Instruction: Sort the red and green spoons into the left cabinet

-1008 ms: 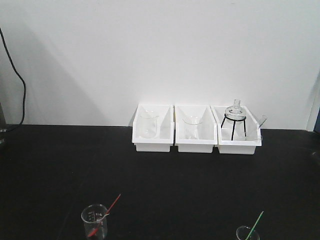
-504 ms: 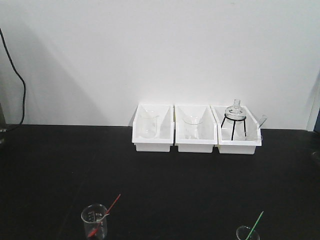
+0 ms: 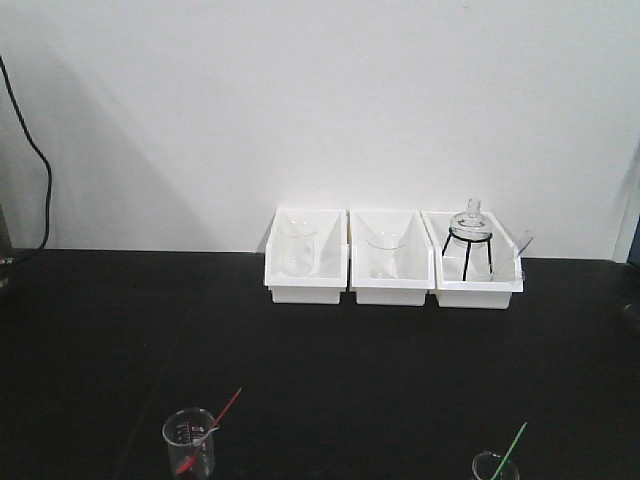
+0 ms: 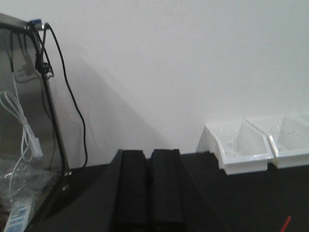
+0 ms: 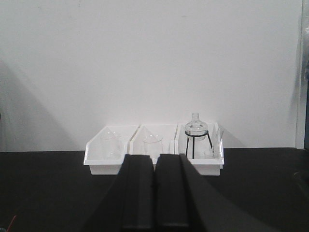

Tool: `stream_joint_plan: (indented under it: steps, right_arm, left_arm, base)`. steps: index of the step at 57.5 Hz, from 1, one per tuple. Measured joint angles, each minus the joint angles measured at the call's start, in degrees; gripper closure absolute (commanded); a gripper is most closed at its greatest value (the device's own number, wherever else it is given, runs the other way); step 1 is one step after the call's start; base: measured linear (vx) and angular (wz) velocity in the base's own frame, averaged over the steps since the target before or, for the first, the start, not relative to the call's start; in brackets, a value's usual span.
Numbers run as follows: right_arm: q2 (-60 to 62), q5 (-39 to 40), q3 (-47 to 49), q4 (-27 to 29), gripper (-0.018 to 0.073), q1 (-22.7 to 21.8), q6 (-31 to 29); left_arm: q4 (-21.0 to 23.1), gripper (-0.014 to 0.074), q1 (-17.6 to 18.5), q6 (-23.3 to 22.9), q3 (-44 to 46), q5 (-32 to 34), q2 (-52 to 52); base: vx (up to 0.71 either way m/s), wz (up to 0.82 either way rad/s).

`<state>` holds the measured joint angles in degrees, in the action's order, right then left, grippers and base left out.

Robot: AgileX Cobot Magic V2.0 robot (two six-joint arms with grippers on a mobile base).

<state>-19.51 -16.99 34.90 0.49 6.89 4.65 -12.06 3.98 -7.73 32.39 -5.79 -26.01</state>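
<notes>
1. The red spoon (image 3: 210,430) stands tilted in a small clear beaker (image 3: 189,445) near the front edge of the table (image 3: 320,350), left of the middle. Its handle leans up and to the right over the rim.
2. The green spoon (image 3: 510,448) leans the same way in a second beaker (image 3: 494,467) near the table's front edge, towards the right. The bottom of the front view cuts this beaker off.
3. The two spoons are well apart, with bare black tabletop between them.
4. Three white bins sit side by side, touching, along the back edge of the table against the white wall.
5. The left bin (image 3: 307,285) holds a clear beaker, and so does the middle bin (image 3: 391,288). The right bin (image 3: 478,290) holds a round flask (image 3: 470,225) on a black tripod stand.
6. The left fingers (image 4: 133,183) are pressed together with nothing between them, above the table's left part. Only a red tip of the spoon shows at the lower right of their view.
7. The right fingers (image 5: 140,188) are likewise closed on nothing and point straight at the row of bins.
8. A glass-fronted frame (image 4: 48,121) with white cables behind it stands at the far left of the left wrist view. Whether it is the cabinet cannot be told.
</notes>
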Motion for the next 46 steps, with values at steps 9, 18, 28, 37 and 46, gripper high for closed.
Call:
stream_joint_plan:
  steps: [9,18,28,37,46]
  right_arm:
    - [-9.8,-0.3,7.2,-0.1,0.0562,0.0,-3.6]
    - [-16.3,0.0,9.8,-0.1,0.0562,0.0,-6.1]
    - [-20.4,0.1,9.9,-0.1,0.0559,0.0,-6.2]
    - [-21.7,0.4,9.9,-0.1,0.0520,0.0,-6.2]
    - [-21.6,0.5,9.9,0.0,0.0407,0.0,-6.1]
  left_arm:
    - [1.2,0.0597,0.0,0.1,11.8,-8.8,-13.8]
    - [1.4,0.0597,0.0,0.1,16.8,-10.2,-21.3]
    - [1.5,0.0580,0.0,0.1,17.5,-9.2,-23.8]
    - [1.5,0.0507,0.0,0.1,17.5,-9.2,-24.2]
    - [1.5,0.0374,0.0,0.1,17.5,-9.1,-24.2]
  base:
    - [0.00,0.00]
    - [0.00,0.00]
    - [0.00,0.00]
    - [0.00,0.00]
    - [0.00,0.00]
